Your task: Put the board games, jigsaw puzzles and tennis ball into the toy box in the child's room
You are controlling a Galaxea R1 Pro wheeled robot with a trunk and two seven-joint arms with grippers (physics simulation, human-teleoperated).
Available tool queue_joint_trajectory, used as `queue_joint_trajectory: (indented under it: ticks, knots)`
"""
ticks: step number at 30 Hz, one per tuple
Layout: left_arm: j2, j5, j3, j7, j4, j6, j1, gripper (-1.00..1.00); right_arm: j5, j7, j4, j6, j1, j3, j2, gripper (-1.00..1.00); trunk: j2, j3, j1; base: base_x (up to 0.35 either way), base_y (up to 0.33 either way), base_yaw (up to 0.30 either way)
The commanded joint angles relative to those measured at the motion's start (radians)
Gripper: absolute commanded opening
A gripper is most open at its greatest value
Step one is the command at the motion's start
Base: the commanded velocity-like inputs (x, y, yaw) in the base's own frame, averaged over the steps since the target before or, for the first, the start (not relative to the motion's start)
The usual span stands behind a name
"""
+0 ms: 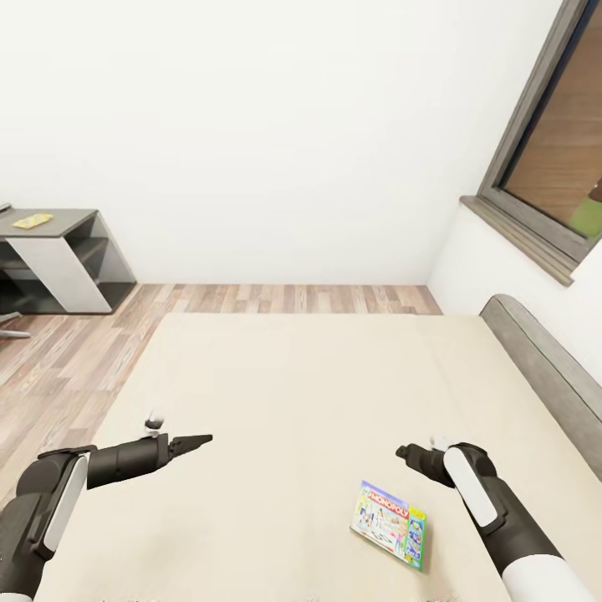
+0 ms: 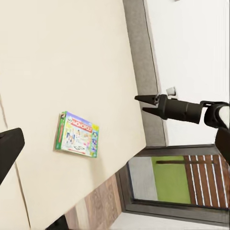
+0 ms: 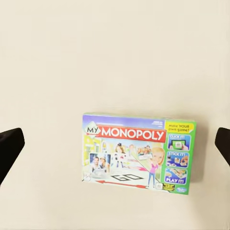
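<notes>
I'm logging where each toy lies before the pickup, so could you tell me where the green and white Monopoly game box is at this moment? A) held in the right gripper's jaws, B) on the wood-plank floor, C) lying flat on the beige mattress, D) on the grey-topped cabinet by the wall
C: the green and white Monopoly game box lies flat on the beige mattress, apart from the right gripper.

A bedroom in a home is shown, rendered in a simulator. This is indicated by a wide bed [image 1: 276, 418] with a plain beige mattress and a grey headboard [image 1: 548, 368], a wood-plank floor [image 1: 75, 351], bare white walls and a dark-framed window [image 1: 548, 159]. A child's use is suggested by a Monopoly board game [image 1: 390, 523] left lying on the mattress and a low grey-topped cabinet [image 1: 63, 259] with open shelves set against the far wall.
</notes>
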Motion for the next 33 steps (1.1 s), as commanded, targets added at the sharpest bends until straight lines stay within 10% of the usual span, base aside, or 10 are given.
queue_joint_trajectory:
  ticks: [1,10,33]
  knots:
    - [-0.005,0.001,-0.004,-0.01,-0.002,0.008,-0.001,1.0,-0.01,-0.01,-0.001,-0.005,-0.001,0.003,-0.001,1.0,-0.002,-0.003,0.0,0.0,0.0,0.0]
    - [-0.079,0.003,-0.078,-0.056,-0.039,0.015,-0.017,1.0,-0.01,-0.008,-0.001,-0.026,-0.001,0.003,0.001,1.0,-0.002,-0.018,0.0,0.0,0.0,0.0]
    - [-0.09,0.005,-0.081,-0.187,-0.057,0.015,-0.029,1.0,-0.014,-0.007,-0.001,-0.047,0.002,-0.003,-0.007,1.0,-0.002,-0.056,0.0,0.0,0.0,0.0]
